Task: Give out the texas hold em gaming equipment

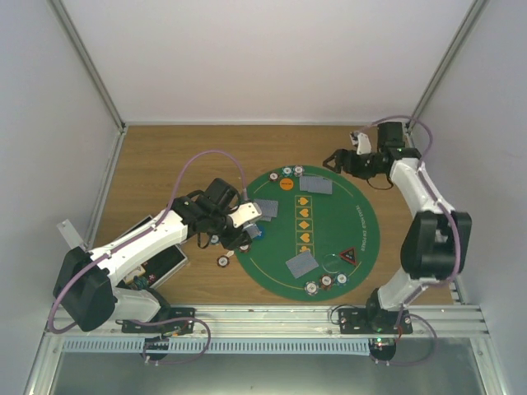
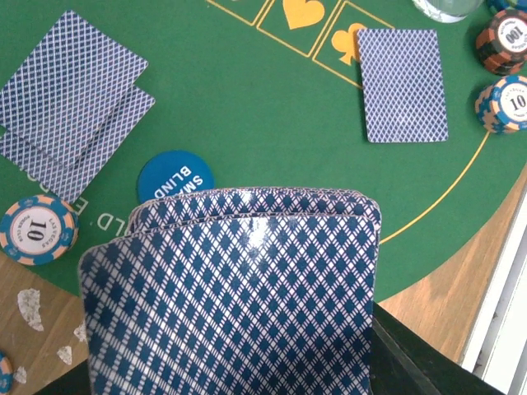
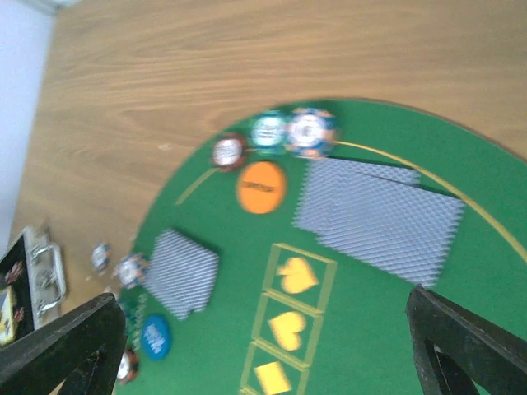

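My left gripper (image 1: 247, 219) is shut on a deck of blue-patterned playing cards (image 2: 239, 296), which fills the near part of the left wrist view above the mat's left edge. Beyond the deck lie a blue disc (image 2: 174, 177), two overlapping cards (image 2: 70, 103), a single card (image 2: 402, 82) and striped chips (image 2: 37, 230). My right gripper (image 1: 333, 160) hangs open and empty over the mat's far right side. Its wrist view shows two overlapping cards (image 3: 379, 218), an orange disc (image 3: 261, 187) and three chips (image 3: 272, 136). A clear disc (image 1: 331, 263) and a triangle marker (image 1: 349, 257) lie on the near side.
The round green mat (image 1: 362, 214) covers the middle of the wooden table. A black case (image 1: 160, 265) sits open at the left under my left arm. Loose chips (image 1: 222, 261) lie on the wood beside the mat. Three more chips (image 1: 326, 281) line the mat's near edge.
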You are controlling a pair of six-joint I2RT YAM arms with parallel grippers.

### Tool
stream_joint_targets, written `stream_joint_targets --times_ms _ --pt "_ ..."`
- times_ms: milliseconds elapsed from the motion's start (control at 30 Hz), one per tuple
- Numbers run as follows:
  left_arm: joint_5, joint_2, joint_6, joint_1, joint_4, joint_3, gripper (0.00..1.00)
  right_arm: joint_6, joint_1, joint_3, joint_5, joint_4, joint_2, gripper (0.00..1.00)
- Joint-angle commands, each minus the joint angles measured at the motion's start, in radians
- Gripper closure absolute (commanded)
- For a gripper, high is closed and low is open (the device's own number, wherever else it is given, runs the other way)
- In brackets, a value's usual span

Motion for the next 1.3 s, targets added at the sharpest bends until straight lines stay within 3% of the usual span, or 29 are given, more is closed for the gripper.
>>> stream_joint_targets --times_ms 0,167,300,400,800,1267 --pt "0.062 -0.030 0.008 -0.015 0.074 0.009 0.48 0.008 0.162 -0.092 0.034 -0.011 -0.177 0.06" --pt "0.071 -0.016 0.001 -0.075 0.104 -0.011 0.48 0.163 0.359 -0.345 0.029 0.117 -0.367 0.07" --pt "0.075 -0.014 -0.011 -0.087 0.114 -0.019 0.48 0.340 0.436 -0.579 -0.090 0.337 -0.504 0.06" --pt "0.091 -0.020 -0.016 -0.089 0.117 -0.025 0.48 0.368 0.490 -0.664 -0.143 0.421 -0.542 0.06" --pt "0.078 -0.025 -0.017 -0.096 0.106 -0.029 0.47 0.385 0.577 -0.617 -0.302 0.579 -0.392 0.11" --pt "0.080 -0.018 -0.014 -0.096 0.117 -0.033 0.47 0.345 0.644 -0.570 -0.299 0.574 -0.248 0.14"
